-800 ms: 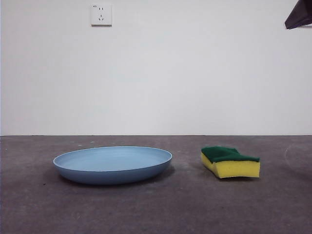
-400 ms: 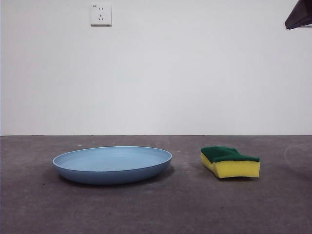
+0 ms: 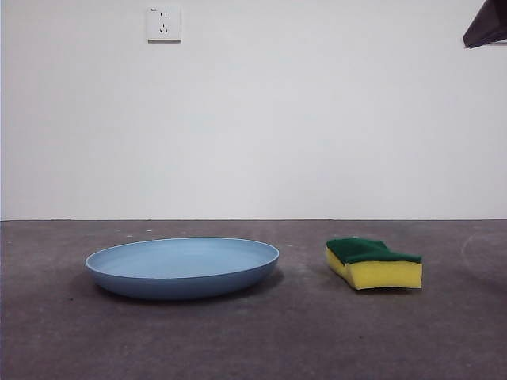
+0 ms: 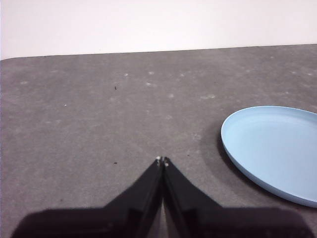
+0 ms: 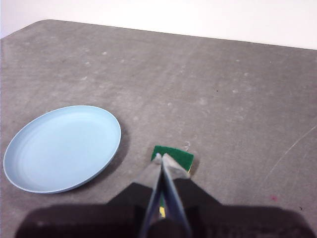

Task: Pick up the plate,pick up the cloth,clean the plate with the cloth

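We see the plate [image 3: 183,267] flat on the grey table [image 3: 285,340], sponge [image 3: 373,263] beside it, well apart, green side up. Both grippers are closed and empty. The left gripper [image 4: 162,160] hangs over bare table with the plate [image 4: 275,148] off to one side. The right gripper [image 5: 162,157] sits above the sponge [image 5: 174,155], its jaws covering part of it; contact looks unlikely, but it's hard to judge. Wall socket [image 3: 164,24] behind; nothing blocks either item.
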